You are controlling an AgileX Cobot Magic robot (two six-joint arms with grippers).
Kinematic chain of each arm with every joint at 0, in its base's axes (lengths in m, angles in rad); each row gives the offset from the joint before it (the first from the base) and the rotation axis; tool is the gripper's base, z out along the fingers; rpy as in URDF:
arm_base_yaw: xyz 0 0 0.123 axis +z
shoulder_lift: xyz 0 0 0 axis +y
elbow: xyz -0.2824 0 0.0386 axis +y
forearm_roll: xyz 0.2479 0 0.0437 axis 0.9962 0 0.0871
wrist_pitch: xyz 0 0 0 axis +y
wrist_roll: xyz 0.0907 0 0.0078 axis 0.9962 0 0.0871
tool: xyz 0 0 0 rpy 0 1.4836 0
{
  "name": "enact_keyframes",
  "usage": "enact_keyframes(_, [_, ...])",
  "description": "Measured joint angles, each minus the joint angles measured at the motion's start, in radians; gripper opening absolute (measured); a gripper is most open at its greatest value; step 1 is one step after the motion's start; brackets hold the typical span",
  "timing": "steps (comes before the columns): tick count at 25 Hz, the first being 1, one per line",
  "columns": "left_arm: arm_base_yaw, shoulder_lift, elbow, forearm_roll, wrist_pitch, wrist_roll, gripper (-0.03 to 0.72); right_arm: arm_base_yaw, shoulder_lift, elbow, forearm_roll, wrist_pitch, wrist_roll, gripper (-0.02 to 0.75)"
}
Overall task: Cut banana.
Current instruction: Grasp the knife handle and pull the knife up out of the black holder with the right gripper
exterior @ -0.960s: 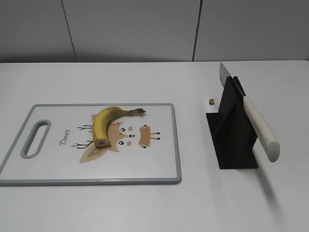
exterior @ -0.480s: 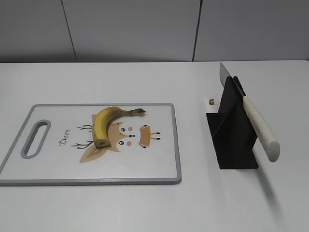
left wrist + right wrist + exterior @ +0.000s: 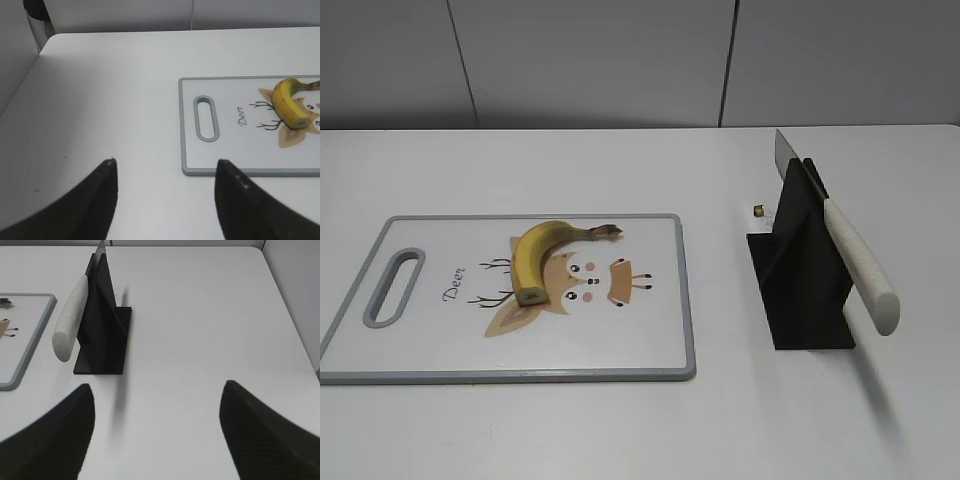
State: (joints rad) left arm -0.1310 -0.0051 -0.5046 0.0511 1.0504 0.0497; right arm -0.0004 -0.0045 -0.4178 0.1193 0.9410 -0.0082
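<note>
The yellow banana (image 3: 535, 255) lies on the white cutting board (image 3: 440, 345), over its deer print; it also shows in the left wrist view (image 3: 287, 97). The knife (image 3: 855, 265), with a pale speckled handle, rests slanted in a black stand (image 3: 805, 290), also in the right wrist view (image 3: 67, 322). My left gripper (image 3: 165, 162) is open over bare table left of the board. My right gripper (image 3: 157, 387) is open over bare table near the stand. Neither gripper shows in the exterior view.
A small brown bit (image 3: 758, 210) lies on the table behind the stand. The board has a handle slot (image 3: 206, 118) at its left end. The table's left edge (image 3: 35, 65) meets a wall. The table's right edge (image 3: 292, 320) is near.
</note>
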Motion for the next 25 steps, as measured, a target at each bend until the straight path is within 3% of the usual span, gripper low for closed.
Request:
enact_keyframes(13, [0.0,0.0,0.0,0.0,0.0,0.0,0.588,0.0,0.021,-0.015,0.016,0.035,0.0,0.589])
enact_keyframes(25, [0.0,0.0,0.0,0.0,0.0,0.0,0.578,0.001,0.385,-0.299,0.001,0.239,-0.021,0.572])
